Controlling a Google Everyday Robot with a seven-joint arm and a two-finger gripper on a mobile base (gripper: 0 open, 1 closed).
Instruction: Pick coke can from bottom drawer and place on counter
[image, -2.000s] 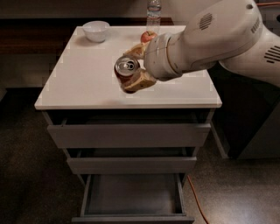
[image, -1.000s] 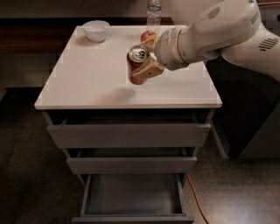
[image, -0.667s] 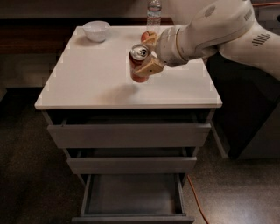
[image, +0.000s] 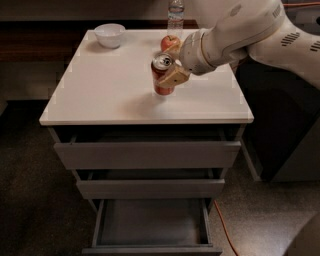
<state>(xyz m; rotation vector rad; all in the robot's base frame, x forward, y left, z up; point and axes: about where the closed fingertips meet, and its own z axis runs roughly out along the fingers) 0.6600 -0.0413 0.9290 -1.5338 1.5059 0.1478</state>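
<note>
End effector (image: 167, 75), coke can (image: 160, 66) nr apple (image: 169, 42)

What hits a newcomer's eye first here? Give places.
The big white arm's gripper clamps the small red silver-topped coke can, upright over the middle of the glossy white counter. Below, the grey bottom drawer stands pulled open, interior dark. A round red apple, white bowl and clear water bottle sit toward the counter's back.

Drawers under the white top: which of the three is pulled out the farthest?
The bottom drawer, the lowest: its empty inside shows, while the middle drawer and top drawer barely stick out. The gripper holds the coke can upright at the counter.
</note>
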